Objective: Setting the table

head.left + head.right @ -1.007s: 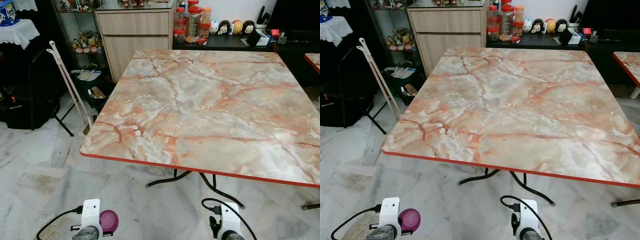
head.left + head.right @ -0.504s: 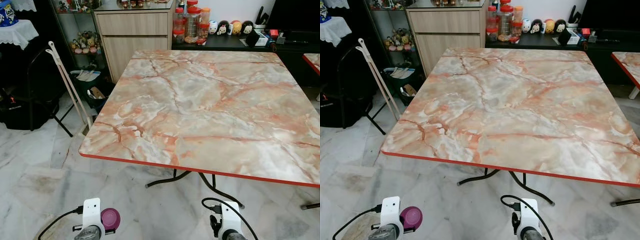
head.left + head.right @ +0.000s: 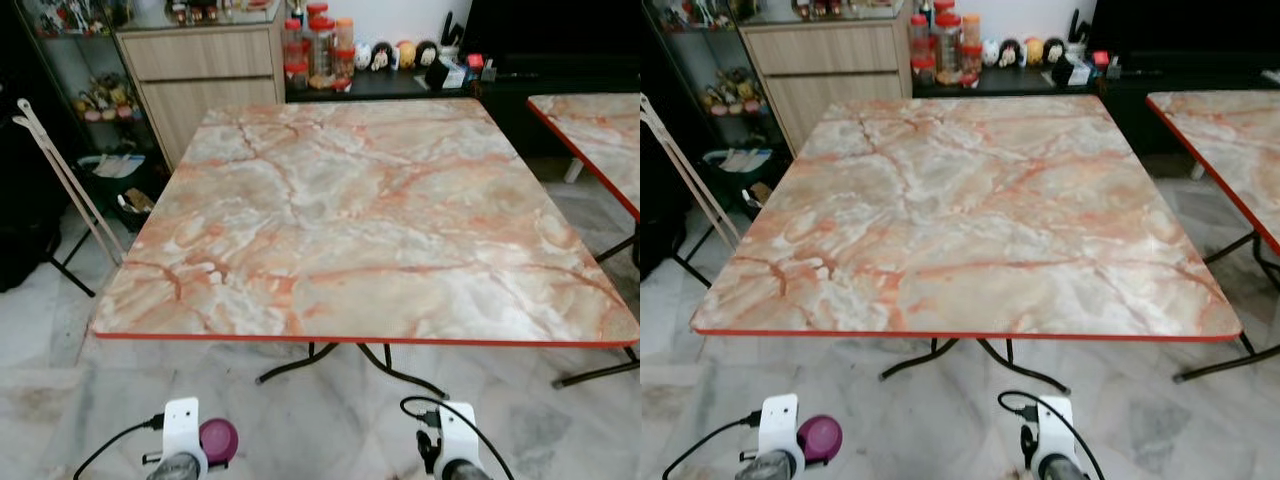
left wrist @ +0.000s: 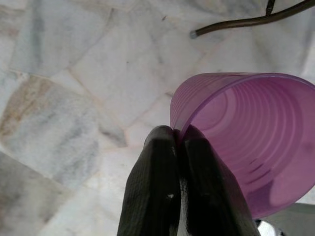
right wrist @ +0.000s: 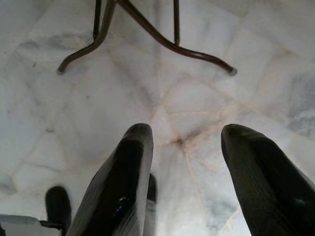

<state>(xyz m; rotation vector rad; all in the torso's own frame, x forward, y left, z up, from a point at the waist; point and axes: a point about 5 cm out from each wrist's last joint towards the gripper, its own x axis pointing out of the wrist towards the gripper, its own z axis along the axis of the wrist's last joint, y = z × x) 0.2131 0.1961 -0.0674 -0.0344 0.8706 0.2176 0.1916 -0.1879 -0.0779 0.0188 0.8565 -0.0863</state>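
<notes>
The left gripper (image 4: 179,147) hangs low over the white marble floor (image 4: 74,73), its two black fingers pinched on the rim of a translucent purple ribbed plastic cup (image 4: 246,137) (held below the near edge of the surface). The right gripper (image 5: 187,147) hangs beside it with fingers spread apart, holding nothing. Ahead stands the square pink-and-grey marble-patterned surface with a red edge (image 3: 360,220).
</notes>
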